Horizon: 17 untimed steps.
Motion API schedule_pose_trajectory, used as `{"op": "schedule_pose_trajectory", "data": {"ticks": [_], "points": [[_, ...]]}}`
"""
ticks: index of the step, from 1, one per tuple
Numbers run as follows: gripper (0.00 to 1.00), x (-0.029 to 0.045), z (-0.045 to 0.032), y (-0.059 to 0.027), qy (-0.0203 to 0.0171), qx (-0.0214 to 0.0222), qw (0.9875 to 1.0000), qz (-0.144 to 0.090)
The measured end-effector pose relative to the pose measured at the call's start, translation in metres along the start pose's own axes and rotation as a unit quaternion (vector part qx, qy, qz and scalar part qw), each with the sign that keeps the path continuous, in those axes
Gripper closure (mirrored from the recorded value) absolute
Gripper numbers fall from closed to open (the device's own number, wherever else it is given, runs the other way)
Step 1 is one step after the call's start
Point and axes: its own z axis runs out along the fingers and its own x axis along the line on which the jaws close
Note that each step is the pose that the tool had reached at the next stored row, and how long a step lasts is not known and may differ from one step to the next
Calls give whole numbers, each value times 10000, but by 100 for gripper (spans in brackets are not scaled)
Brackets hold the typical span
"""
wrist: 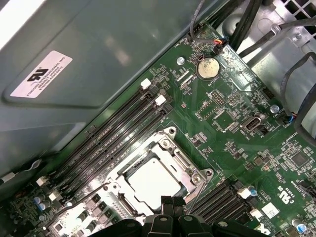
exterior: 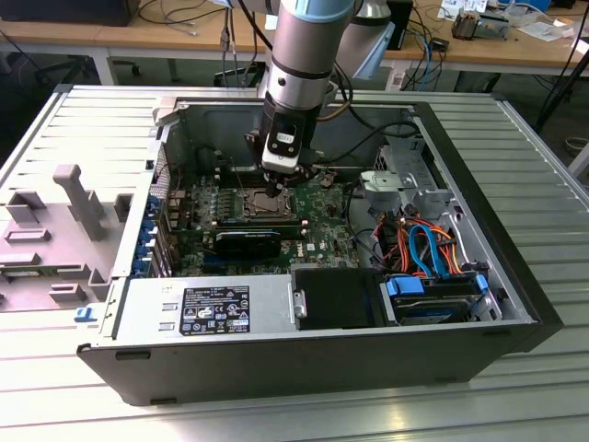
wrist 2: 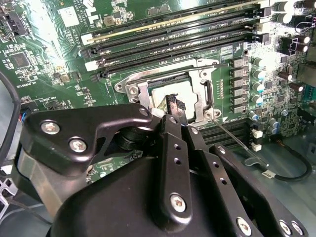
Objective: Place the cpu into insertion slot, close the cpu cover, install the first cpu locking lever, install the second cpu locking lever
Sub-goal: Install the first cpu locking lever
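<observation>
"Grey cpu [wrist: 150, 180] sits flat in the slot [wrist: 168, 138], just ahead of the claw [wrist: 172, 203], and the cover [wrist: 190, 168] lies down over it, framing it. So the first two steps look done, as I read it."

"Then which step am I in?"

"The first lever, I'd judge. One thin lever [wrist 2: 232, 138] stands out free from the slot's corner, slanting away beside the claw, not tucked under any hook. Your claw is closed, pads together, holding nothing, with its tips low over the cover's near edge."

"What does the move want from me?"

"A push rather than a grip, I think: closed tips on the wire, pressing it down and sideways until it catches. It looks thin and springy, so it could slide off the pads."

"And room?"

"Tight on one side. The memory slots [wrist: 123, 128] run close along the slot's far side from the claw, and the case wall [wrist: 98, 59] rises just past them. On the lever's side a row of capacitors [wrist 2: 254, 74] stands near. Above the claw the case is open, with cables [exterior: 368, 138] looping behind the arm. Keep your sweeps short and low, and lift straight up to get out."
</observation>
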Motion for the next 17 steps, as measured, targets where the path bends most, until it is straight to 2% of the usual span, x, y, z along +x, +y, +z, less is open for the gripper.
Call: {"op": "schedule_pose_trajectory", "data": {"ticks": [17], "points": [[89,0,0,0,-20,24,9997,-240]]}}
